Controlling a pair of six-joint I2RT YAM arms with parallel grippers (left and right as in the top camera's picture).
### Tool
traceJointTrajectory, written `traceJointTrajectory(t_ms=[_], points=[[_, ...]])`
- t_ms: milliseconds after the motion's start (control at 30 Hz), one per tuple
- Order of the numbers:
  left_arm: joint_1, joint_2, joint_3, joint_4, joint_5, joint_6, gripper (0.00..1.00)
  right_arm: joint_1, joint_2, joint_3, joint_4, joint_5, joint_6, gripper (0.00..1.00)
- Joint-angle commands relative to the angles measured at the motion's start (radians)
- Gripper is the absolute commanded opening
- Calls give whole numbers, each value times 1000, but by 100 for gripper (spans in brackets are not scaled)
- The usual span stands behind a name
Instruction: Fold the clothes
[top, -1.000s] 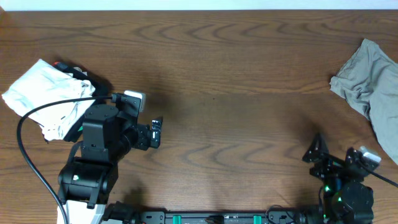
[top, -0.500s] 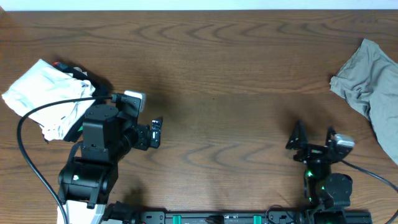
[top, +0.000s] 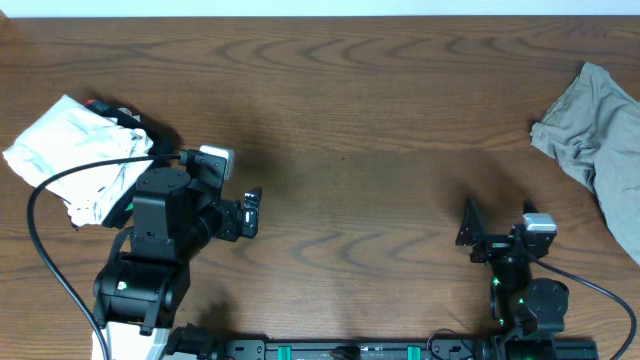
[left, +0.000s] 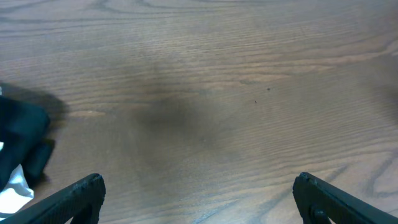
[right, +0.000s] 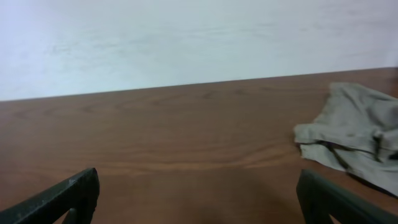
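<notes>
A folded white garment (top: 70, 155) lies at the table's left, with black and red fabric (top: 125, 118) at its far edge. A crumpled khaki-grey garment (top: 600, 140) lies at the far right and also shows in the right wrist view (right: 357, 134). My left gripper (top: 252, 212) is open and empty over bare wood right of the white pile (left: 196, 199). My right gripper (top: 495, 235) is open and empty near the front right edge, left of and nearer than the khaki garment (right: 199, 199). Black fabric (left: 22, 140) shows at the left wrist view's left edge.
The wooden table (top: 380, 120) runs to a pale wall at the back (right: 186, 37). A black cable (top: 45, 190) loops over the white pile from the left arm's base.
My right arm has swung left and turned, its gripper now further from the khaki garment. The left arm and the clothes have not moved.
</notes>
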Motion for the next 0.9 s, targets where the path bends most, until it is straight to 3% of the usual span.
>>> traceJointTrajectory(t_ms=[0, 867], points=[[-2, -1, 7, 0, 9, -1, 98, -18, -7, -6, 10, 99, 71, 99], [-2, -1, 7, 0, 9, 0, 98, -18, -6, -6, 12, 111, 87, 99]])
